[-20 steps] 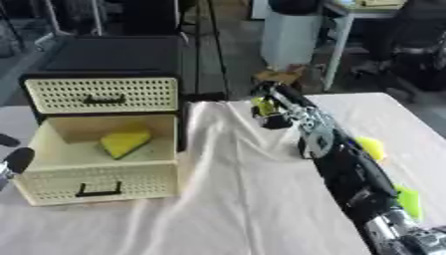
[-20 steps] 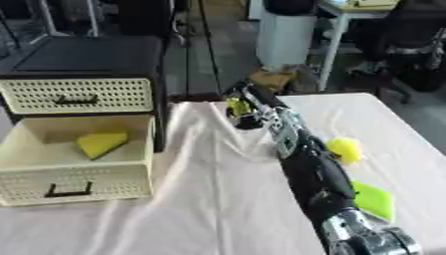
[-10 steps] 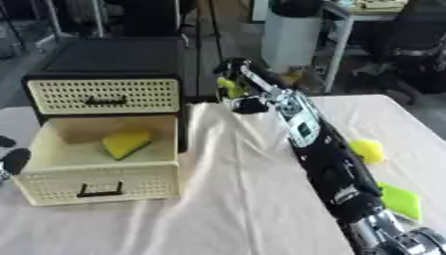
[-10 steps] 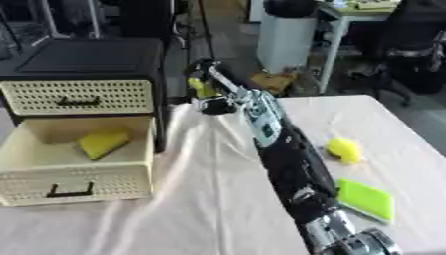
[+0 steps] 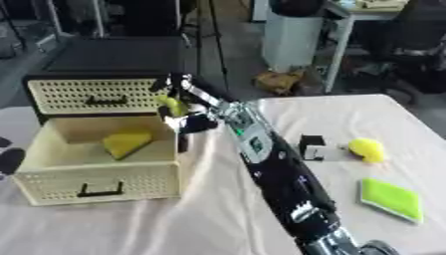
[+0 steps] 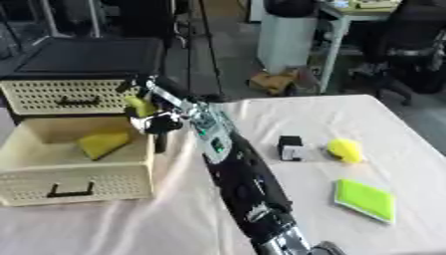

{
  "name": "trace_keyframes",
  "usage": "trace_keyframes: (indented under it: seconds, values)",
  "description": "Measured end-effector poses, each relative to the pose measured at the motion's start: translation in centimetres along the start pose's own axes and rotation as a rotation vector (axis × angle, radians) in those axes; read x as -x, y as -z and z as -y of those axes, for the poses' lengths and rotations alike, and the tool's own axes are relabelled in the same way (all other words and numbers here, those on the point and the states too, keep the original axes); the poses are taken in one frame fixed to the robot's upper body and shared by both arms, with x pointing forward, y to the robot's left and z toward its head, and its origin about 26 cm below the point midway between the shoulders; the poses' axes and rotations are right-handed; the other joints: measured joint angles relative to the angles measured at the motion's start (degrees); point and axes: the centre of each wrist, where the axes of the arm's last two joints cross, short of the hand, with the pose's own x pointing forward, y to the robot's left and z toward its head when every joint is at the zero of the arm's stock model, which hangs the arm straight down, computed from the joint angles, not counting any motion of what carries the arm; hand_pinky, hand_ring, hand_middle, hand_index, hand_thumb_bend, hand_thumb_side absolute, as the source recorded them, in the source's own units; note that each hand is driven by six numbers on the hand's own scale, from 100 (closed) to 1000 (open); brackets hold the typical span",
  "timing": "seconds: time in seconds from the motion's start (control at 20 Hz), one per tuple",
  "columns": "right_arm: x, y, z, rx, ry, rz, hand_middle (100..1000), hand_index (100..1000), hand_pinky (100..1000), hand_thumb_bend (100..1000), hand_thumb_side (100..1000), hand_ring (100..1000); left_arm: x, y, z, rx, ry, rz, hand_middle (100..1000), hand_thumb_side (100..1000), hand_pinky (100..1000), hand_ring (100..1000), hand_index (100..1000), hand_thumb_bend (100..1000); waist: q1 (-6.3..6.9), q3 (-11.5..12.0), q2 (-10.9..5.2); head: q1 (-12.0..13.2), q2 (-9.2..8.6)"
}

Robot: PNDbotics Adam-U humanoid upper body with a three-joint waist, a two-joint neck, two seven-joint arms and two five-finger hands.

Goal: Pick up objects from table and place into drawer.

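My right hand (image 5: 178, 107) has its fingers curled round a small yellow-green object (image 5: 170, 105), above the right rim of the open cream drawer (image 5: 96, 179). A yellow wedge (image 5: 127, 143) lies inside. On the worktop (image 5: 200, 219) to my right sit a black-and-white block (image 5: 313, 147), a yellow lump (image 5: 367, 149) and a green pad (image 5: 391, 198). My left hand (image 5: 9, 159) shows at the left edge; I cannot tell its fingers.

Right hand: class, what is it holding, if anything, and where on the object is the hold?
The right hand holds a small yellow-green object above the open drawer; which part its fingers grip cannot be told.
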Motion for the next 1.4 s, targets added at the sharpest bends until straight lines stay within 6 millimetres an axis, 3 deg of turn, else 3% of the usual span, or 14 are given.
trace_keyframes:
  seconds: [0.15, 0.55, 0.6, 0.8, 0.9, 1.0, 1.15, 1.3, 1.4]
  values:
    - [-1.2, 1.0, -0.8, -0.01, -0.006, 0.038, 836, 830, 455, 100, 100, 664, 0.0, 0.0, 0.0, -0.001, 0.0, 0.002, 100, 1000, 100, 100, 722, 533, 0.03, 0.4, 0.01, -0.3, 0.0]
    - [-2.4, 2.3, -2.8, 0.046, -0.196, 0.015, 859, 841, 448, 100, 100, 666, -0.7, 0.5, 0.1, -0.003, -0.015, 0.031, 100, 1000, 100, 100, 722, 534, 0.89, 3.1, 0.84, -1.8, -0.87]
    - [-2.4, 2.4, -2.9, 0.058, -0.233, 0.004, 874, 847, 490, 100, 111, 699, -0.7, 0.5, 0.1, -0.004, -0.02, 0.034, 100, 1000, 100, 100, 722, 534, 0.95, 3.4, 1.02, -2.0, -1.1]
    - [-2.2, 2.8, -3.6, 0.08, -0.409, -0.041, 961, 890, 915, 439, 352, 947, -1.0, 0.6, 0.0, -0.009, -0.026, 0.047, 100, 1000, 100, 100, 721, 535, 1.04, 4.2, 1.45, -2.5, -1.76]
    - [-2.1, 2.8, -4.0, 0.072, -0.502, -0.065, 991, 907, 995, 555, 416, 1000, -1.1, 0.6, 0.0, -0.01, -0.027, 0.049, 100, 1000, 100, 100, 721, 535, 1.0, 4.3, 1.49, -2.6, -2.03]
    - [-1.9, 2.7, -4.3, 0.06, -0.579, -0.081, 1000, 912, 1000, 598, 444, 1000, -1.1, 0.7, -0.1, -0.011, -0.027, 0.051, 100, 1000, 100, 100, 721, 535, 0.86, 4.3, 1.5, -2.6, -2.06]
    - [-1.6, 2.6, -4.4, 0.063, -0.64, -0.096, 995, 908, 1000, 577, 439, 1000, -1.1, 0.7, -0.1, -0.013, -0.027, 0.053, 100, 1000, 100, 100, 721, 535, 0.67, 4.3, 1.5, -2.6, -2.07]
    - [-1.5, 2.5, -4.2, 0.105, -0.652, -0.099, 950, 890, 932, 474, 385, 974, -1.1, 0.7, -0.1, -0.013, -0.026, 0.053, 100, 1000, 100, 100, 721, 534, 0.6, 3.8, 1.44, -2.4, -2.07]
    - [-1.3, 2.3, -3.6, 0.148, -0.654, -0.1, 913, 874, 855, 395, 350, 902, -1.1, 0.7, -0.2, -0.01, -0.024, 0.054, 100, 1000, 100, 100, 721, 531, 0.4, 3.3, 1.22, -2.2, -2.07]
